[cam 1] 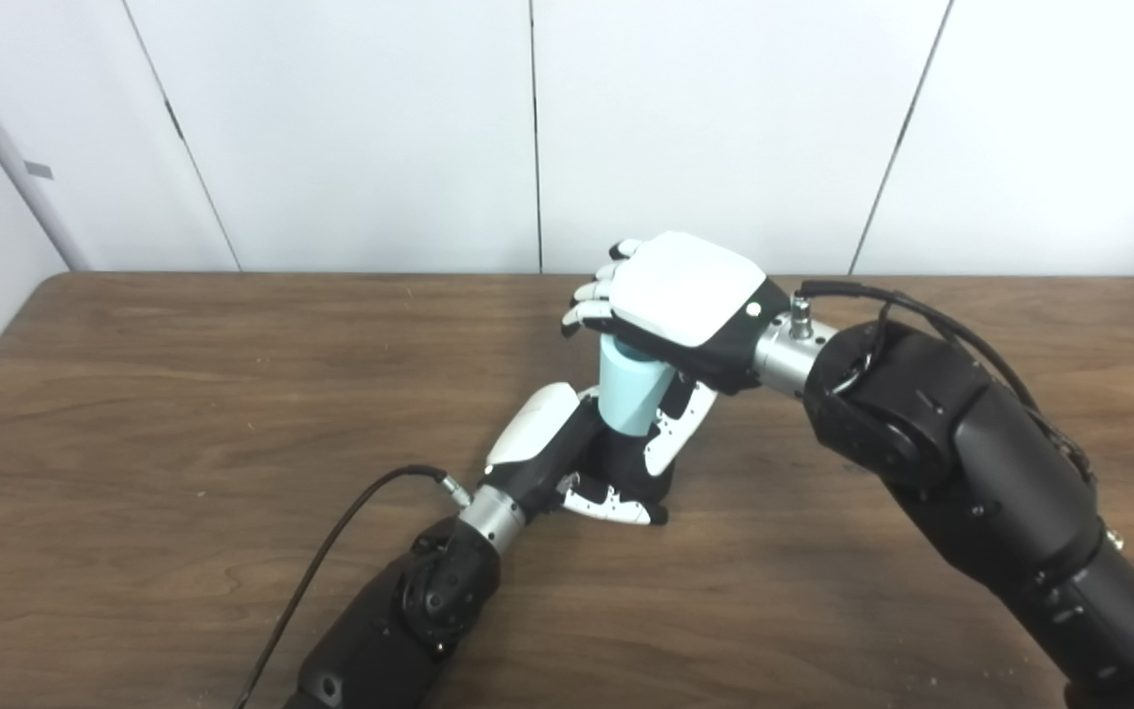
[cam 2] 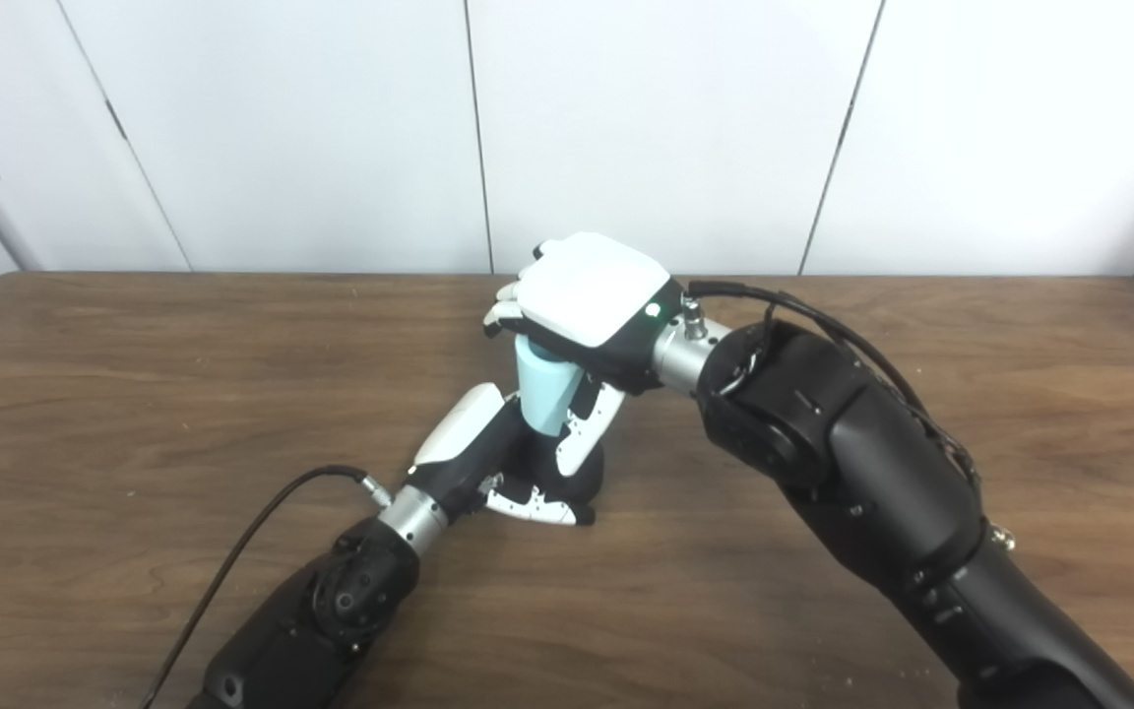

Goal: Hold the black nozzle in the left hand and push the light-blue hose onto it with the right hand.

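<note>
Centrally, just above the wooden counter (cam 1: pixel 183 394), the light-blue hose (cam 1: pixel 629 394) is held upright as a short, smooth, pale cylinder, slightly narrower toward its lower end. Its top is covered by the right hand (cam 1: pixel 675 295), which is pressed down over it with the white back plate turned upward and the fingers (cam 1: pixel 592 295) curled over the far-left edge of the hose; the thumb is seen running down the hose's right side. The right hand is partly open over the hose.

The bottom of the hose is sunk into the grasp of the left hand (cam 1: pixel 587 458), which rests low by the counter, its fingers wrapped around a dark shape below the hose. The black nozzle (cam 1: pixel 626 463) is mostly hidden by those fingers and by the hose, so how far the hose is seated on it cannot be told. The left hand is closed around it.

Both black forearms are seen entering from the bottom edge, a black cable (cam 1: pixel 331 542) trailing beside the left wrist. White wall panels (cam 1: pixel 331 128) stand behind the counter.
</note>
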Action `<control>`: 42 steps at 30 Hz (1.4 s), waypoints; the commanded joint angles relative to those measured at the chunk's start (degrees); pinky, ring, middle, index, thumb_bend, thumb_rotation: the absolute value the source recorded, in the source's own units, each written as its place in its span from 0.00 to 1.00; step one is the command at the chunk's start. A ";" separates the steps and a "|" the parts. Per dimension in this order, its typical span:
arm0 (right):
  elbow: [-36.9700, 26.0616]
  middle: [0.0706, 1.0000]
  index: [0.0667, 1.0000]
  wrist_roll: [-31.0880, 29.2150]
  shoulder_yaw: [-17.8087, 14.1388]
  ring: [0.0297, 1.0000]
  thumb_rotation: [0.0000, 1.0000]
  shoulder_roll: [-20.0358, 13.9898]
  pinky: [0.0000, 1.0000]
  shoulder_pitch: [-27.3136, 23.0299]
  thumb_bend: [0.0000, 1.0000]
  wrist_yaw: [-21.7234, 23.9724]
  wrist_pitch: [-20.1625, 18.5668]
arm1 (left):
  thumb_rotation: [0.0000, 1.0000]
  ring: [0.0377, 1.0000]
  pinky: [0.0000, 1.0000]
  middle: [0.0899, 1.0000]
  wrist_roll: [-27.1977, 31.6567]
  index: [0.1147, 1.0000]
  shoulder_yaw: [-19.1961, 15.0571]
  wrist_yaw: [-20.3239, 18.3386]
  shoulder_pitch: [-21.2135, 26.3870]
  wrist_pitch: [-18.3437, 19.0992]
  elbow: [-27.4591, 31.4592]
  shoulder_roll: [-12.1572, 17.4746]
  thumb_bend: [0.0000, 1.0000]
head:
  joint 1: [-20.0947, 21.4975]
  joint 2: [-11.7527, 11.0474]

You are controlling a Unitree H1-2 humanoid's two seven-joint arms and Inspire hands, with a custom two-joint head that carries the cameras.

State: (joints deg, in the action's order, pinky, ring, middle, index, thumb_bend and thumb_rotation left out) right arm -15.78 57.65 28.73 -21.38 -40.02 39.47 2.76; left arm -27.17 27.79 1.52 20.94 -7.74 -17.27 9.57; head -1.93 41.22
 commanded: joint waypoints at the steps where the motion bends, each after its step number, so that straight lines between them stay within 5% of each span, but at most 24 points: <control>1: -0.94 0.86 0.79 0.18 0.37 0.89 0.59 -1.29 0.97 0.62 0.91 2.29 1.44 | 0.10 0.86 0.84 0.77 -1.33 0.43 3.30 -6.21 -9.20 3.89 -6.50 1.61 0.51 | -0.04 0.04; 14: 1.70 0.94 0.92 -5.33 -0.75 0.96 0.60 -0.89 1.00 1.80 0.89 3.40 0.08 | 0.10 0.86 0.84 0.77 -1.31 0.43 3.27 -6.26 -9.26 4.11 -6.28 1.64 0.51 | -0.16 0.14; 42: 3.56 0.96 0.95 -4.96 0.26 0.98 0.59 -0.40 1.00 3.23 0.88 2.58 -0.26 | 0.10 0.86 0.84 0.77 -1.23 0.43 3.27 -6.41 -9.34 4.22 -5.83 1.72 0.51 | -0.42 0.48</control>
State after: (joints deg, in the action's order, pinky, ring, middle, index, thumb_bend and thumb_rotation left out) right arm -14.03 52.28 27.18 -20.70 -38.25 38.66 2.21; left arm -27.11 27.85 1.43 20.90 -7.74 -17.15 9.59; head -2.28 41.66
